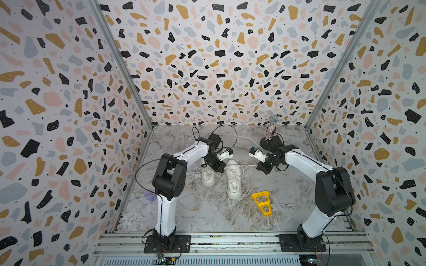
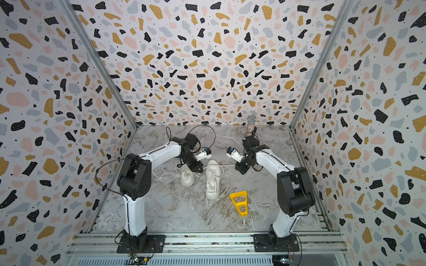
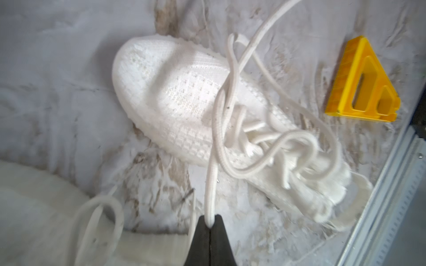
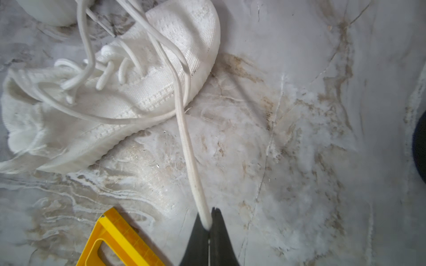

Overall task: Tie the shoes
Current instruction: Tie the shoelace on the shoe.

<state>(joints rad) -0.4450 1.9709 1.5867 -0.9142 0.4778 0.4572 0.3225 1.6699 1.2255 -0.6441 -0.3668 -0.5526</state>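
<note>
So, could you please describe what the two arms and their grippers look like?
The left arm and right arm have glossy white link shells, chunky black joints and black base plates on a rail. Thin black cables loop along them. The left gripper and right gripper end in tapered matte-black fingers.

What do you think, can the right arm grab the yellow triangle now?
Probably not right away. Its pincer is shut on a white lace from the shoe, so it would have to let go first. Otherwise nothing seems to lie between it and the yellow triangle.
</note>
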